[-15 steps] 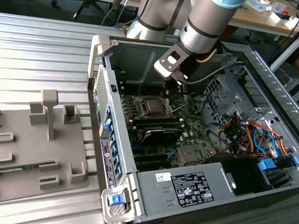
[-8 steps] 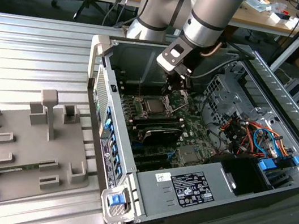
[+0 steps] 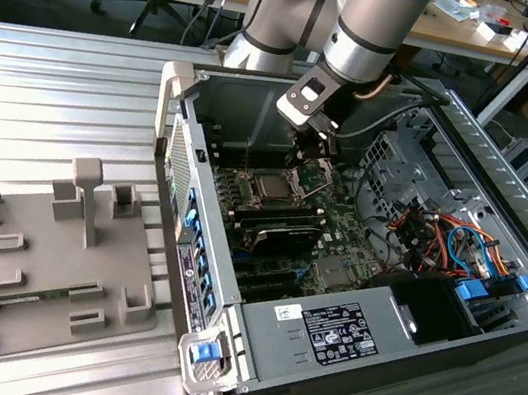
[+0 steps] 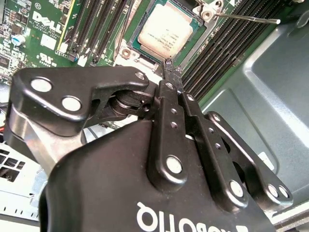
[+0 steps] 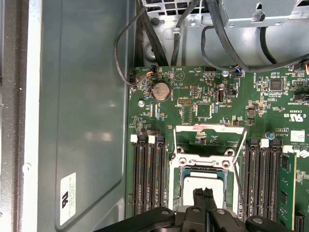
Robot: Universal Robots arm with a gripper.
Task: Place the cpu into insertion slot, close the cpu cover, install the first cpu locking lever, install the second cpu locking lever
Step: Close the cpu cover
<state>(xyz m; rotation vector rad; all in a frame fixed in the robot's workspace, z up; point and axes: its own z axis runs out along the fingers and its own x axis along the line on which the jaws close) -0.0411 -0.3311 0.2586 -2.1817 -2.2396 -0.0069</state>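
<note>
end effector [image 5: 203, 192] pressed together | over cpu [image 4: 164, 30] | memory slots [image 5: 147, 179] flank insertion slot [image 5: 203, 170]

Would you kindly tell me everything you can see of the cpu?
The cpu is a small, flat, square chip with a silvery-grey metal top bearing faint print. It lies level in the insertion slot on the green motherboard, uncovered, since the cpu cover stands open. The gripper, fingers together, hangs at its edge; I cannot tell whether they touch.

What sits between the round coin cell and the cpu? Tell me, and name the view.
In the first wrist view, the open cpu cover lies between the coin cell and the cpu.
</note>
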